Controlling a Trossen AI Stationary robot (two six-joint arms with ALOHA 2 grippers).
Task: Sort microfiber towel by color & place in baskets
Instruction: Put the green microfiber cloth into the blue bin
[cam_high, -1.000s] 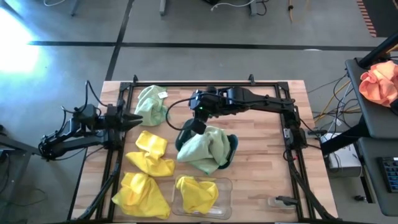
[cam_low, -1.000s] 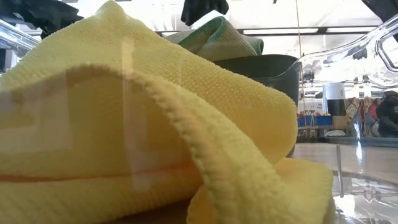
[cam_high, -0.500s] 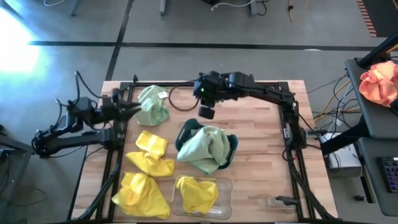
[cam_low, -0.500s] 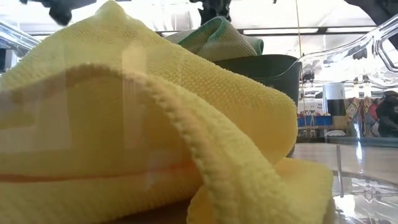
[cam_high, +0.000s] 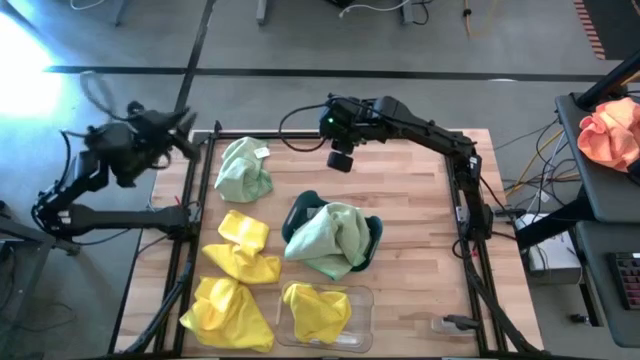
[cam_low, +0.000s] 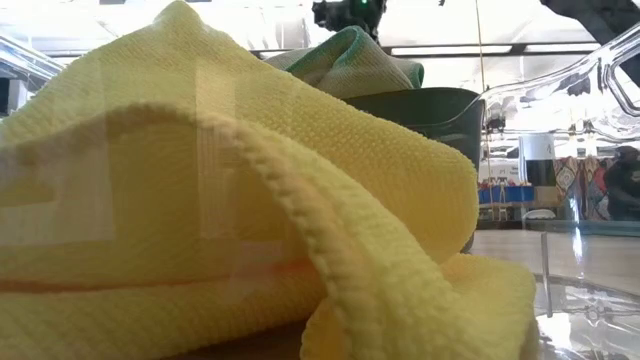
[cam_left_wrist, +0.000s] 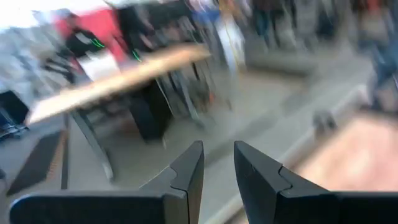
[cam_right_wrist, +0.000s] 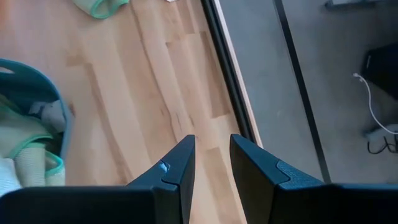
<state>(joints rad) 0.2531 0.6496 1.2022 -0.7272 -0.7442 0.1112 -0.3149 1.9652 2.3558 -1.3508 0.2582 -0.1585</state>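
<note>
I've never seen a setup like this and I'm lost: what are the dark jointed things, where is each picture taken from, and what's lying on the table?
They are two robot arms at a wooden table, each ending in a two-finger gripper. One picture looks straight down, one sits at table height, and one camera rides on each wrist. The left gripper is raised off the table's left edge; the right gripper hangs over the far side. Both are slightly open and hold nothing. In the dark teal basket a pale green towel lies heaped. A second green towel lies loose. The clear basket holds one yellow towel; two other yellow towels lie on the wood. The table-height picture is mostly filled by the yellow towel in the clear basket.
</note>
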